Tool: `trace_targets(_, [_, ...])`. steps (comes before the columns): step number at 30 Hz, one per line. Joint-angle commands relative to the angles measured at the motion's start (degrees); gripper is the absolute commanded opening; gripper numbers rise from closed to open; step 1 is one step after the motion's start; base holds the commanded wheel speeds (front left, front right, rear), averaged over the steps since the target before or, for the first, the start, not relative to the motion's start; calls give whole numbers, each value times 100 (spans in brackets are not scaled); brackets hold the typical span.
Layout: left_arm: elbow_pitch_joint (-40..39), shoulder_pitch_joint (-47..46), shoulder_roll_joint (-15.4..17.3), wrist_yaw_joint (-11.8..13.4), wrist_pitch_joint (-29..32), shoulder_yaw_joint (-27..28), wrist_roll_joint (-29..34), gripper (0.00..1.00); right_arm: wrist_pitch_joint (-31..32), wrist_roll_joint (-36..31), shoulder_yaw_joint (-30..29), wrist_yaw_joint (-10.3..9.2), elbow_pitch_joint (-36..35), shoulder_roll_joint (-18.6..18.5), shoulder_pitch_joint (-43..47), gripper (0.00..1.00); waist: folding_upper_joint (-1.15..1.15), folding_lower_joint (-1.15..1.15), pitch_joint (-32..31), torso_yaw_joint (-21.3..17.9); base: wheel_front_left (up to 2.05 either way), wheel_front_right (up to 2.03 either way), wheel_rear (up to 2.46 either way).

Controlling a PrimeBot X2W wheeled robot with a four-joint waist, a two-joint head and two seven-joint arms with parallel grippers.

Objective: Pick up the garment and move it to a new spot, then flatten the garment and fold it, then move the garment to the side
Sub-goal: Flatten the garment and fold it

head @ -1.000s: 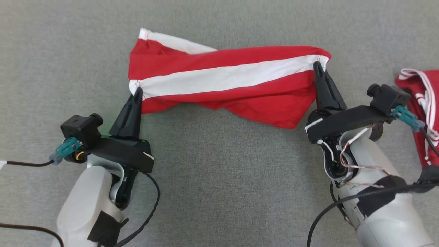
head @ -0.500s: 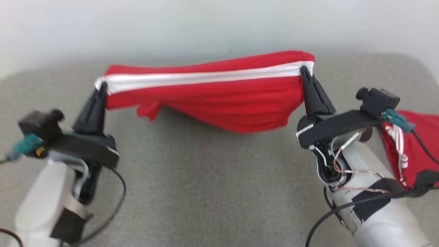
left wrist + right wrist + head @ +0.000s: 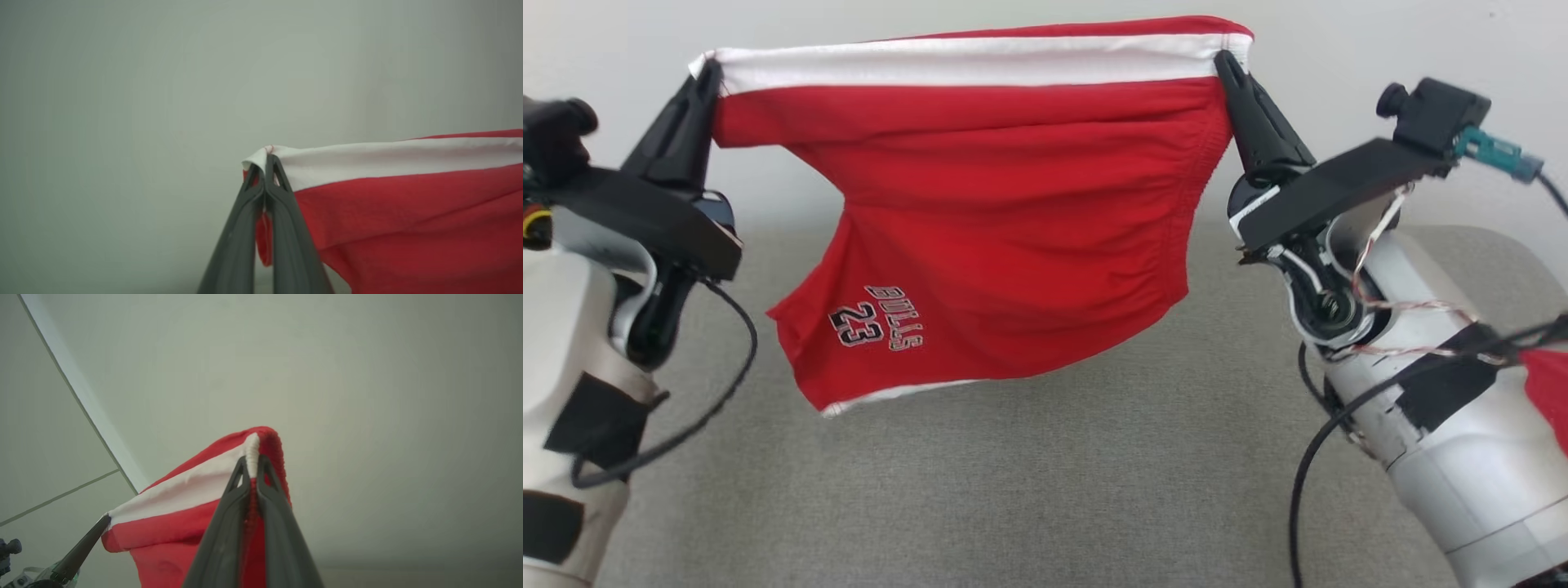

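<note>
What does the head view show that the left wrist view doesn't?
Head view: the whole hanging red shorts with the BULLS 23 print, the grey cushion below, and the right gripper shut on the other top corner. Left wrist view: close up, the left gripper with its fingers pinching the corner of the white band. Both: red cloth, white band, pale wall.

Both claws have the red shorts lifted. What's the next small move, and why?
Probably lower both arms together, keeping them apart, to lay the shorts on the grey surface. The left claw and right claw each pinch an end of the white-banded edge, stretched straight, and the cloth appears to hang clear of the surface, so it should land fairly flat.
</note>
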Motion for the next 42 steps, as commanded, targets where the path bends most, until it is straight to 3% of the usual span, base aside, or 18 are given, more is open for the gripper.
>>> trace_targets(1, [23, -84, 23, 4, 82, -26, -97, 0, 76, 71, 34, 0, 3, -118, -111, 0, 1, 1, -2, 51, 0, 0, 0])
trace_targets(5, [124, -367, 183, 5, 620, -303, -372, 0, 397, 459, 114, 0, 92, -322, -337, 0, 1, 1, 148, 76, 0, 0, 0])
trace_targets(10, [207, -643, 201, 5, 824, -537, -635, 0, 576, 699, 232, 0, 250, -477, -688, 0, 1, 1, 532, 51, 0, 0, 0])
trace_targets(17, [508, -1174, -145, 6, 680, -663, -658, 0, 1044, 1000, 405, 0, 519, -447, -1409, 0, 1, 1, 1626, -55, 0, 0, 0])
trace_targets(23, [956, -1996, -511, 100, 169, -807, -297, 0, 1136, 864, 561, 1, 999, -486, -2256, 0, 1, 1, 2584, -71, 0, 0, 0])
trace_targets(27, [1216, -2697, -706, 253, -455, -903, 115, 0, 752, 543, 693, 1, 1277, -515, -2906, 0, 1, 1, 3106, -65, 0, 0, 0])
trace_targets(31, [1228, -3316, -835, 396, -736, -791, 490, 0, -15, 197, 821, 1, 1469, -493, -3429, 0, 1, 1, 3464, -69, 0, 0, 0])
trace_targets(34, [608, -3513, -876, 504, -751, -434, 856, 0, -519, 108, 861, 1, 1564, -490, -3661, 0, 1, 1, 3662, -59, 0, 0, 0])
trace_targets(38, [192, -2861, -975, 314, -751, -108, 1215, 0, -685, 181, 1176, 1, 1545, -586, -3291, 0, 1, 1, 3732, -28, 0, 0, 0])
trace_targets(42, [35, -2171, -1130, 114, -755, 253, 1187, 0, -687, 618, 1664, 1, 1139, -807, -2779, 0, 1, 1, 3731, 11, 0, 0, 0])
